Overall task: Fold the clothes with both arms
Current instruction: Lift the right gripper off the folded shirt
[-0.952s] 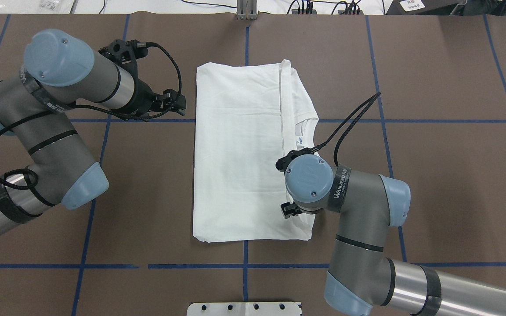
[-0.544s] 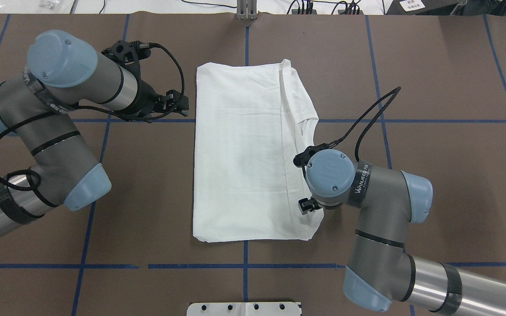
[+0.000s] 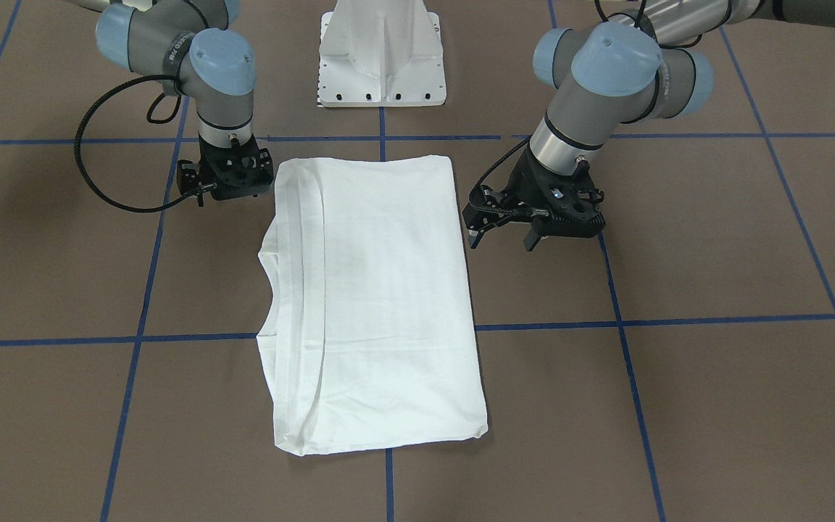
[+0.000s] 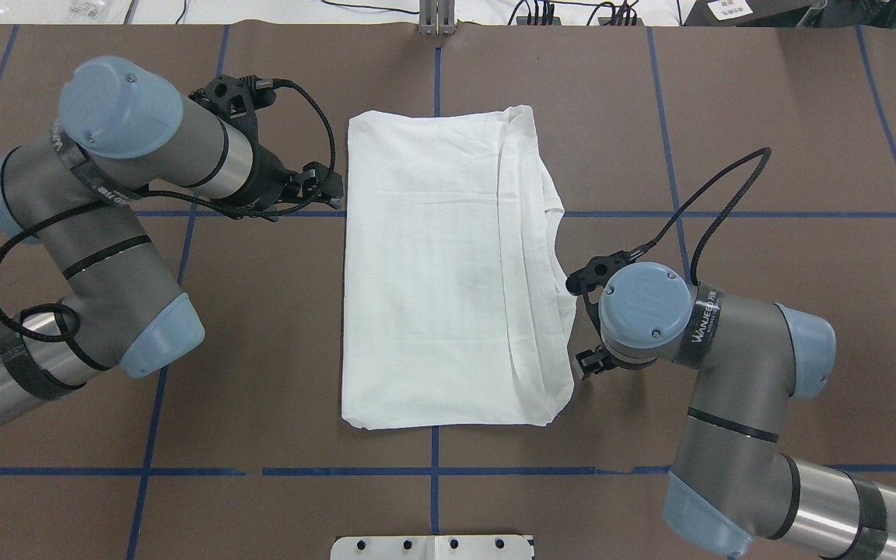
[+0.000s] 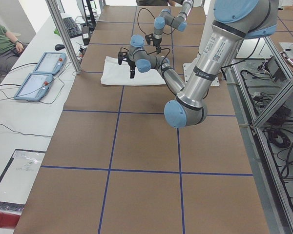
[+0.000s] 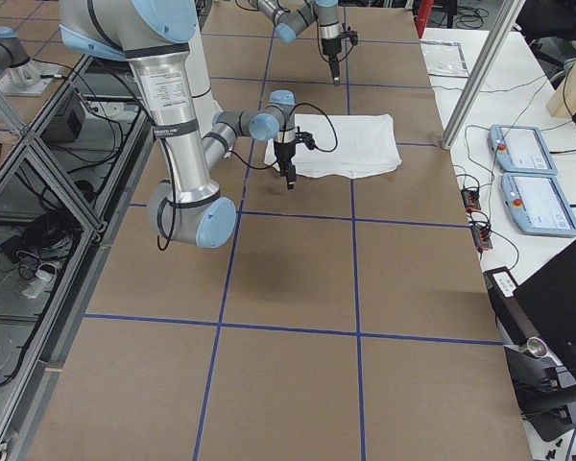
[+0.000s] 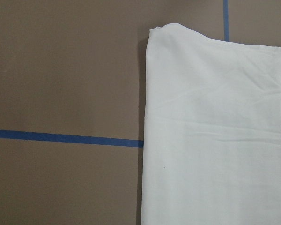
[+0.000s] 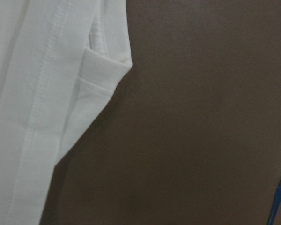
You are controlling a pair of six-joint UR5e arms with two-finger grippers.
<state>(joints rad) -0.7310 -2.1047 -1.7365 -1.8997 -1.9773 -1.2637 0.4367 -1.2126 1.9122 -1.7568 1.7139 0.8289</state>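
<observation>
White T-shirt [image 4: 425, 272], folded to a long rectangle, lying mid-tabletop [image 4: 806, 155].
Judged light, limp and not slippery; it will sag unless taken at two corners together, so I would pinch both corners of the short edge nearest the far edge. Surface flat with faint creases; collar [image 4: 547, 222] notch on my right side. Left fingers [image 3: 474, 230] spread, empty, just beside its left edge. Right fingers [image 3: 229, 190] beside the right edge; spread or pressed, I cannot tell.

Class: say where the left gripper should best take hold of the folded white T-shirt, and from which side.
Probably the T-shirt's long smooth edge facing the left gripper, approached sideways from over the table. It lies flat, so only an edge offers grip, and that one is clean and nearest.
</observation>
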